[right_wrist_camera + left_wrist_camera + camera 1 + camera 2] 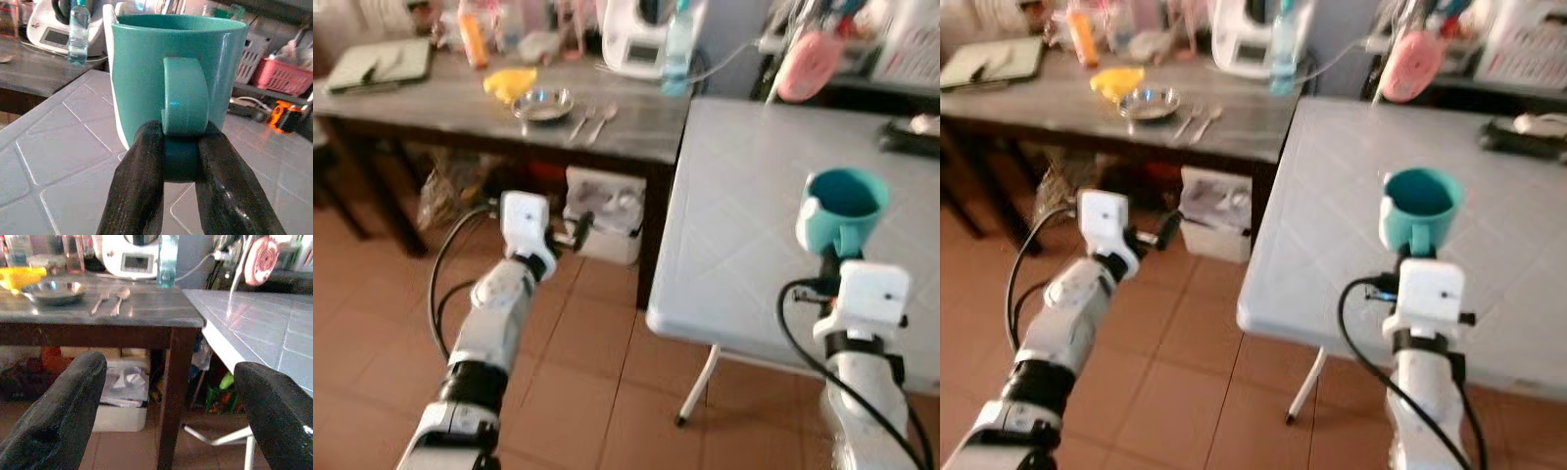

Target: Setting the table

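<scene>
The right tool (178, 161) pinches a teal mug (843, 210) by its handle, upright over the near part of the white surface (744, 225). The left tool (576, 233) hangs wide open and empty; the steel bowl (543, 104), fork (581, 122) and spoon (602, 119) lie ahead of it on the dark surface (431, 103), nearer that arm.

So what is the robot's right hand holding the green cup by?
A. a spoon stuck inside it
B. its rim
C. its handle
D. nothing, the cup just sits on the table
C. In the right wrist view the right hand has its two black fingers pinched on the bottom of the handle of the teal cup, which stands upright over the white table.
</scene>
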`<state>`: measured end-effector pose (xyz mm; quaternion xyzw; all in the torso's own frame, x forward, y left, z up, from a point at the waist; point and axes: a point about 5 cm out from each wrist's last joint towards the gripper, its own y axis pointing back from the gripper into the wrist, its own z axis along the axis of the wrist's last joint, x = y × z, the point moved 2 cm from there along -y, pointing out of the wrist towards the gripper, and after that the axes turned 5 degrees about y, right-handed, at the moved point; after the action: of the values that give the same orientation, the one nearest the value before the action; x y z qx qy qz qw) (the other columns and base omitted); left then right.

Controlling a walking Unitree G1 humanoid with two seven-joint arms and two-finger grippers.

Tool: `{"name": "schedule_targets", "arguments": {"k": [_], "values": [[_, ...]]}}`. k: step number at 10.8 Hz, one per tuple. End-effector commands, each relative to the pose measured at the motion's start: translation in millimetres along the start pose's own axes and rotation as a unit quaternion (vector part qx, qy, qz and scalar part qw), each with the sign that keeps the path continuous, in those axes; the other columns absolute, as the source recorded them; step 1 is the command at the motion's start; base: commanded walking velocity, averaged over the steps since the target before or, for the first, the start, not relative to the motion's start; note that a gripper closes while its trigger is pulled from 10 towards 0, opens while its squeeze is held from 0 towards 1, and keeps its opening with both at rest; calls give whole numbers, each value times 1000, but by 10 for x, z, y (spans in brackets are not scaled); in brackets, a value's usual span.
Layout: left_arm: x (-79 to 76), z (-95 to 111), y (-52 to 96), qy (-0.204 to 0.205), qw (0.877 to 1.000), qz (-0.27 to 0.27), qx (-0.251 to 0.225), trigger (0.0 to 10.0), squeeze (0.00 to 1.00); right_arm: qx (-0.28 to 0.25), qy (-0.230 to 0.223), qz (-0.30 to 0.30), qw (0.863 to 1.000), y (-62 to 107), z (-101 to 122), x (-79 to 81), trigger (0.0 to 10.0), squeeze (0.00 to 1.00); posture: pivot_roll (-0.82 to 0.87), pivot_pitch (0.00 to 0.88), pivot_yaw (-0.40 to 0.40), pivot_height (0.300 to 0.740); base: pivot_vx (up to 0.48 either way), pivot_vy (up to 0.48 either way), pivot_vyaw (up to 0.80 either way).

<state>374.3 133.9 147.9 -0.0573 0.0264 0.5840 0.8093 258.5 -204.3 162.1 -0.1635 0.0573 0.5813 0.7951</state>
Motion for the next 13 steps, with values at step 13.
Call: {"name": "schedule_targets", "arguments": {"k": [13], "values": [[-42, 107, -57, -5, 999, 3, -43, 10000, 0, -21, -2, -5, 1000, -24, 64, 43, 10000, 0, 115, 47, -11, 740, 0, 327, -148]]}}
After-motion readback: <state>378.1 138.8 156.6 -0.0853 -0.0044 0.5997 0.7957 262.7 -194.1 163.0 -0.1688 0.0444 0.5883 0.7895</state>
